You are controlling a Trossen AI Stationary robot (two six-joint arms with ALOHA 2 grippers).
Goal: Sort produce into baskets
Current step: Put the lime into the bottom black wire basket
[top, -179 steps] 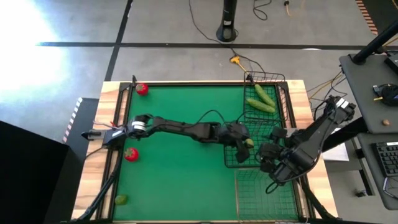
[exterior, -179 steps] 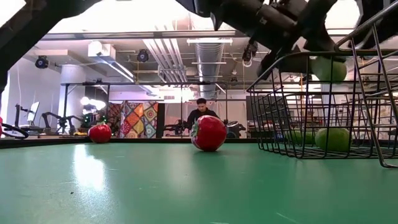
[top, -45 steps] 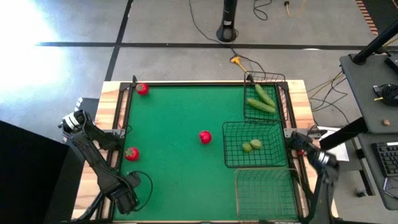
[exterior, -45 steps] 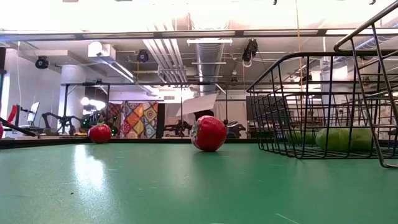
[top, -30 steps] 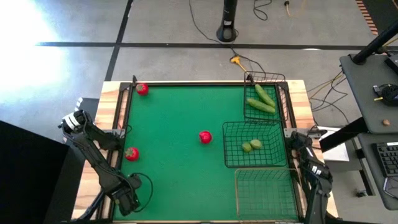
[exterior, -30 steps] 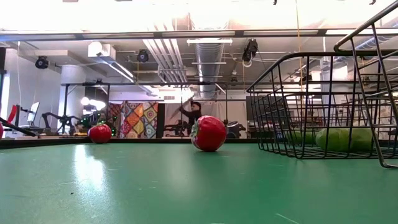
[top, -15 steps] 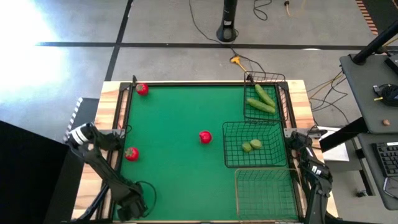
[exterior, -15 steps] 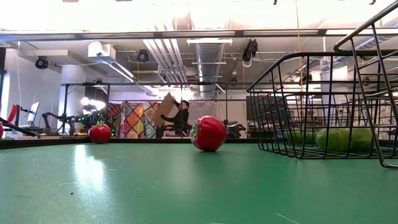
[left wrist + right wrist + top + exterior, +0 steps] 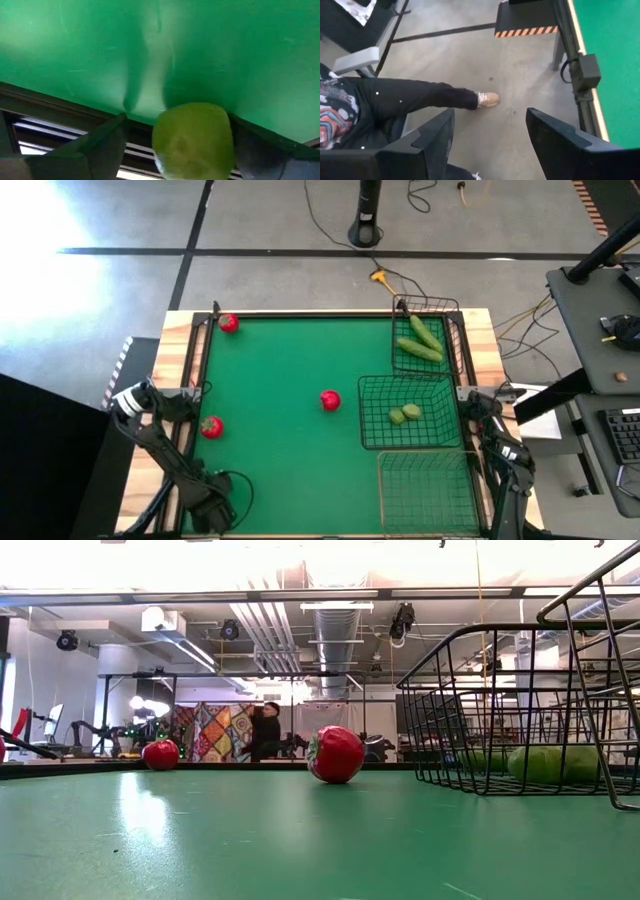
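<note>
The small yellow-green fruit is sitting at the near left corner of the green table, between the left gripper's open fingers. It is looking round, smooth and slippery. If the fingers are squeezing off-centre, it could be popping out and rolling off the edge. The right gripper is waiting open beside the table, pointing at the floor.

Landmark: square basket, two round fruits inside. Cucumbers in narrow basket behind it; third basket in front; fruit just left.
</note>
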